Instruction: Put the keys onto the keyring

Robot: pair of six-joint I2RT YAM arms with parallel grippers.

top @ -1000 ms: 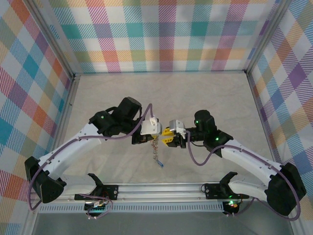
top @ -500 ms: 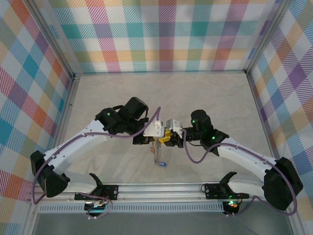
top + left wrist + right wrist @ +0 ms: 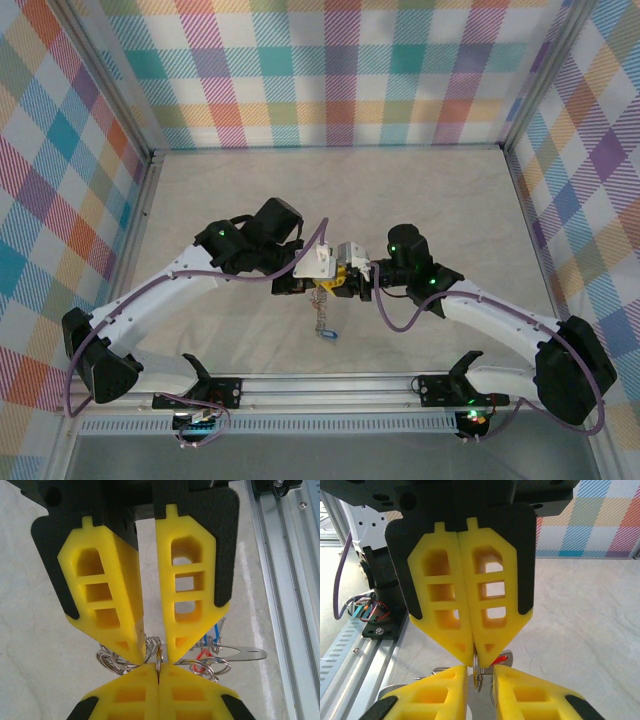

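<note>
Above the table's (image 3: 200, 200) middle the grippers meet tip to tip. The left gripper (image 3: 155, 656) pinches the keyring (image 3: 320, 312), and the right gripper's (image 3: 474, 661) fingers are closing on its thin ring. Keys (image 3: 328, 335) dangle beneath, and a rail (image 3: 330, 385) lines the near edge.

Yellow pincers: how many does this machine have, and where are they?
2. The left pincer and the right pincer meet tip to tip over the middle of the table, with the keyring dangling beneath them.
</note>
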